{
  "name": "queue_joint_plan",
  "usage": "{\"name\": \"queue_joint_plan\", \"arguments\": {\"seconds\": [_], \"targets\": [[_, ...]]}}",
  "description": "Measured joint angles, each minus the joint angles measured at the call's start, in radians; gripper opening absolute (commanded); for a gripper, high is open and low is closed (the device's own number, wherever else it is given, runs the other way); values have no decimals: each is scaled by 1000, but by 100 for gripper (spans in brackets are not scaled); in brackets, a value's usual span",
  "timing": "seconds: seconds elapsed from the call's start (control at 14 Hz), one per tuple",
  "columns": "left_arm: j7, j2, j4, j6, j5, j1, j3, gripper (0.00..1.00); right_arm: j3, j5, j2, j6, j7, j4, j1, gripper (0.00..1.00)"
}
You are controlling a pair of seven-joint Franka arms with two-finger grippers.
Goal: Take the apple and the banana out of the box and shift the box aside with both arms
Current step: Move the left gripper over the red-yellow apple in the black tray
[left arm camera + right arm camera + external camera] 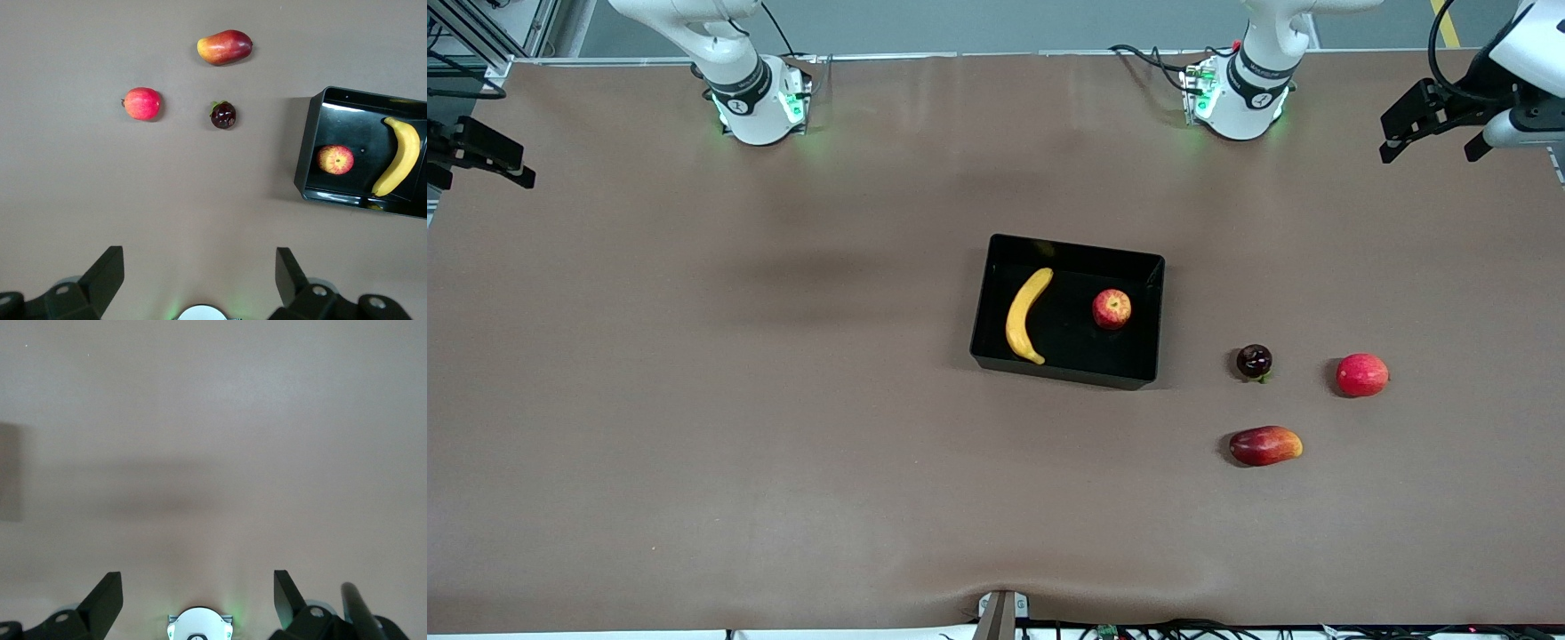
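The black bin [1063,366] sits near the table's middle. The yellow banana [1028,316] lies in it toward the right arm's end, and the small red apple with yellow streaks [1112,308] lies in it toward the left arm's end. The left wrist view also shows the bin [303,157], banana [400,157] and apple [335,160]. My left gripper [1432,147] [197,267] is open and empty, raised over the left arm's end of the table. My right gripper [480,169] [197,590] is open and empty, raised over the right arm's end, above bare cloth.
Three fruits lie on the brown cloth between the bin and the left arm's end: a dark cherry-like fruit [1254,361] [223,115], a plain red round fruit [1361,374] [142,103], and a red-yellow mango [1265,445] [225,47] nearer the front camera.
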Motion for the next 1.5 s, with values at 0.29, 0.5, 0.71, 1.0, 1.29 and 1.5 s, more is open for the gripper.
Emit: {"name": "queue_joint_plan", "arguments": {"seconds": [0.29,0.5,0.71,1.0,1.29,1.5], "targets": [[0,6,5,0,0,0,0,100,0,0,0,0,0,0,0,100],[0,23,12,2,0,-1,-1,100,0,0,0,0,0,0,0,100],[-39,59,21,3,0,-9,-28,100,0,0,0,0,0,0,0,100],[-310,158,21,68,0,-17,-202,100,-1,0,3,0,0,0,0,100],[-584,258,5,174,4,-26,-347,100,-1,0,5,0,0,0,0,100],[-821,337,-81,396,51,-56,-420,100,-1,0,5,0,0,0,-1,100]]}}
